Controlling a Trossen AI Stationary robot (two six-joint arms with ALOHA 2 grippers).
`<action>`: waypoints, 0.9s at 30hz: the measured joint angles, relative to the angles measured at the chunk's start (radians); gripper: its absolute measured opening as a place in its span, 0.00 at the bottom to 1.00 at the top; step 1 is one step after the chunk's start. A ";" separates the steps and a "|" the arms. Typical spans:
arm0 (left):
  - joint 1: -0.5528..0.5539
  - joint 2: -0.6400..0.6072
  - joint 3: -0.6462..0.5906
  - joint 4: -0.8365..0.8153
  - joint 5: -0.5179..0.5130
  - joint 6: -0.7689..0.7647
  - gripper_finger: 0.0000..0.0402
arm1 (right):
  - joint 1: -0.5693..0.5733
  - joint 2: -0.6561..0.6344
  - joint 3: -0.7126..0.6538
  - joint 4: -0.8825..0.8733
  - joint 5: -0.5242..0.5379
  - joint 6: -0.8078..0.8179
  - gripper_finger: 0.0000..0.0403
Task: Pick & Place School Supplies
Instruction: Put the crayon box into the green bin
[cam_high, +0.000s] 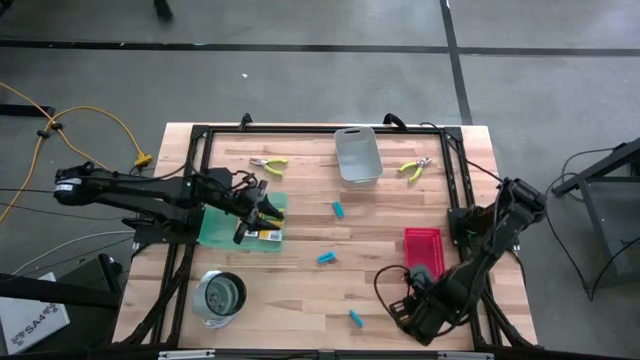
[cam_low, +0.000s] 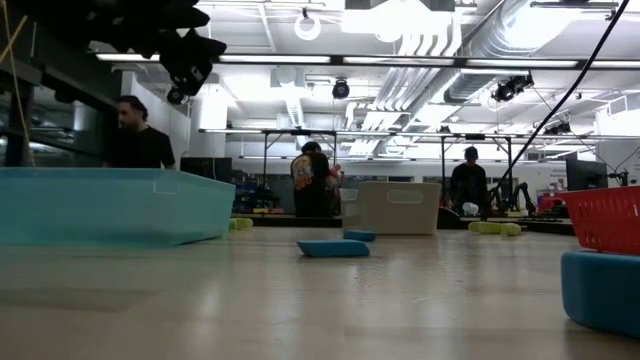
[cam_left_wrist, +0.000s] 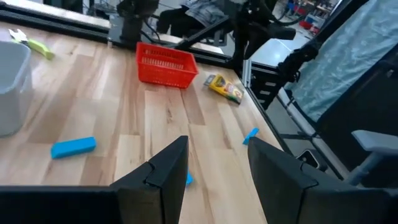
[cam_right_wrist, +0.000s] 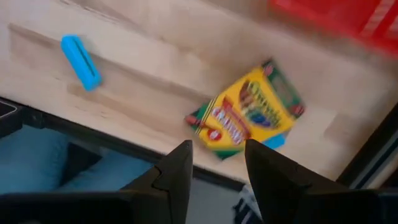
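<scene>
**Both sets of fingers apart and empty; supplies scattered on tabletop**

Left gripper (cam_high: 262, 212): positioned over the green bin (cam_high: 215, 228). Its 2 fingers (cam_left_wrist: 163, 175) stand apart with nothing between them. 1 crayon box (cam_high: 263, 236) lies in the bin just beside the fingers. Ahead of these fingers, in the left wrist view: 1 light-blue block (cam_left_wrist: 73, 147) nearest, the red tray (cam_left_wrist: 165, 65) farther off, and a second crayon box (cam_left_wrist: 224, 88) just beside the tray.

Right gripper (cam_right_wrist: 216, 163): well above the near edge of the tabletop (cam_high: 300, 280), beside the red tray. Its fingers (cam_right_wrist: 176, 169) are apart, gripping nothing. The crayon box there lies flat below the fingertips, not touching them; 1 light-blue block (cam_right_wrist: 81, 61) lies off to one side, well apart.

Well apart from both sets of fingers: 1 plier-like tool (cam_high: 268, 163) and another plier-like tool (cam_high: 413, 169) flank the grey bin (cam_high: 357, 155). Further blocks lie mid-tabletop (cam_high: 338, 209) (cam_high: 326, 258). The metal cup (cam_high: 220, 297) stands near the green bin.
</scene>
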 joint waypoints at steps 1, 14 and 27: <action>-0.004 0.002 0.000 -0.001 0.000 -0.001 0.41 | 0.007 0.000 0.000 0.010 0.001 0.032 0.35; -0.016 0.003 0.000 0.004 0.000 -0.001 0.41 | 0.078 0.008 0.000 0.019 -0.027 0.380 0.32; -0.016 0.002 0.000 0.044 0.098 -0.004 0.41 | 0.083 0.125 0.000 0.017 0.033 0.191 0.31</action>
